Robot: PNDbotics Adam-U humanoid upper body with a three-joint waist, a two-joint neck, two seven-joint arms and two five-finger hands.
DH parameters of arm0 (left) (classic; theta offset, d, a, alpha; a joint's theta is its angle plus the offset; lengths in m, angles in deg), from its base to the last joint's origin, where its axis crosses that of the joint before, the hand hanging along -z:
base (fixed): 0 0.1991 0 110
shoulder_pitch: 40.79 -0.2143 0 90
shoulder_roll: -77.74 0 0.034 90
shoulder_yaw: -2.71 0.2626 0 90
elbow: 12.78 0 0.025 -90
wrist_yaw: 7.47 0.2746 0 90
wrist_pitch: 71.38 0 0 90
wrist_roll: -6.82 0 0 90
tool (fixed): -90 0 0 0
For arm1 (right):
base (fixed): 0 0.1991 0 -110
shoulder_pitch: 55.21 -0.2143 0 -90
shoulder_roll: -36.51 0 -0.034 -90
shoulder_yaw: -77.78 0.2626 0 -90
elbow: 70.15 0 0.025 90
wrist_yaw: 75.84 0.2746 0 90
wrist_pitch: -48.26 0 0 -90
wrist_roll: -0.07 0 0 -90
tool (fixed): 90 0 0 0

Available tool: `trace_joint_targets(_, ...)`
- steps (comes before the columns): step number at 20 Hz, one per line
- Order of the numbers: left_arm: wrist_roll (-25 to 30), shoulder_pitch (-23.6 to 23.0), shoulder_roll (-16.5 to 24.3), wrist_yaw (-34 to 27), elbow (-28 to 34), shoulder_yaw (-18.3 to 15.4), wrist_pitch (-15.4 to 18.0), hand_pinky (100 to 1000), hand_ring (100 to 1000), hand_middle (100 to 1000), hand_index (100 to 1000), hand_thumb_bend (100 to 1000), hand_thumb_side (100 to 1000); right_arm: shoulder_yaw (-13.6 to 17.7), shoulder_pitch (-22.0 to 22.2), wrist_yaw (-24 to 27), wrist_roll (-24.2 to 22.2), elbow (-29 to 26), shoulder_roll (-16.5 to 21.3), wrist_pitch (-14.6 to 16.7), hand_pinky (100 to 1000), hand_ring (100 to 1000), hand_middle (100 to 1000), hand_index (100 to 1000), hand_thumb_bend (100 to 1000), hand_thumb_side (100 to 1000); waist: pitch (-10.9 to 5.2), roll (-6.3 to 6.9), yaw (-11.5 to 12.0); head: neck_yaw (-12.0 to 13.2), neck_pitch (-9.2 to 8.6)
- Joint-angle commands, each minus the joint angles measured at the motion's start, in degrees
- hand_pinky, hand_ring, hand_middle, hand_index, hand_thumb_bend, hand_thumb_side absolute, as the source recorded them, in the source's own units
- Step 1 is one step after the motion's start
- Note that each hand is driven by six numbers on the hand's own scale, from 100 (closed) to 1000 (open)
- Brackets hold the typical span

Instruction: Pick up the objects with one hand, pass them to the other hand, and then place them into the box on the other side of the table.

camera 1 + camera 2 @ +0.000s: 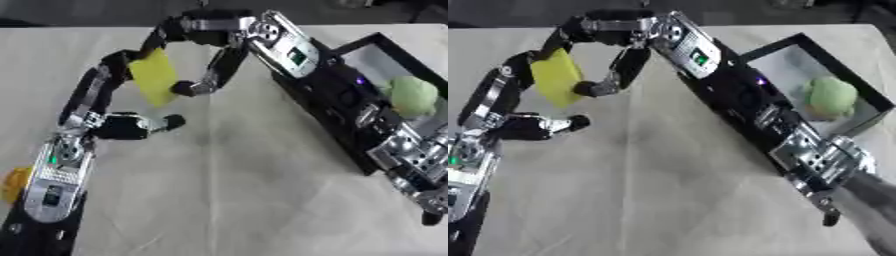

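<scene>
Left hand, yellow block, right hand

Pale cloth-covered table, dark floor beyond its far edge

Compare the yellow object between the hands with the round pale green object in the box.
The yellow object is thick and block-like; the round pale green object is bulky and ball-like. The yellow one is held above the table between the left hand and right hand; the green one rests in the black-walled box, untouched.
</scene>
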Motion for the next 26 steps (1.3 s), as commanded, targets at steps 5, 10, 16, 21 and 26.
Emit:
trace_joint_targets(5, -1.67, 0.62, -0.64, 3.57, -0.29, 0.20, -1.77, 759, 764, 696, 808, 855, 205, 0.77, -1.62, 2.48, 0.41, -2.49, 1.34, -0.97, 962, 735, 432, 678, 100, 131, -0.29, 0.07, -0.41, 0.28, -0.13)
trace_joint_targets(10, -3.70, 0.35, -0.51, 4.02, -0.84, 0.03, -3.37, 756, 760, 690, 811, 844, 219, 1.46, -2.20, 6.82, 0.82, -4.63, 3.02, -3.57, 965, 737, 435, 680, 100, 145, -0.65, 0.18, -1.13, 0.63, -0.13)
trace_joint_targets(16, -5.44, 0.13, -0.37, 3.65, -1.25, 0.05, -4.53, 753, 756, 686, 819, 845, 231, 1.95, -2.33, 9.88, 0.92, -6.60, 3.99, -6.71, 969, 738, 438, 684, 100, 166, -0.78, 0.62, -1.71, 0.63, -0.13)
trace_joint_targets(21, -5.69, -0.14, -0.11, 3.64, -1.47, -0.09, -4.53, 752, 755, 685, 816, 846, 232, 2.83, -2.31, 11.84, 1.64, -7.45, 5.71, -7.87, 968, 738, 438, 683, 100, 163, -0.92, 0.73, -2.13, 0.63, -0.13)
trace_joint_targets(26, -6.15, -0.48, 0.49, 3.75, -1.43, -0.36, -4.49, 750, 753, 682, 809, 844, 229, 5.07, -1.38, 15.58, 3.48, -8.35, 10.21, -9.59, 974, 741, 445, 691, 100, 208, -1.41, 0.58, -2.83, 0.92, -0.13)
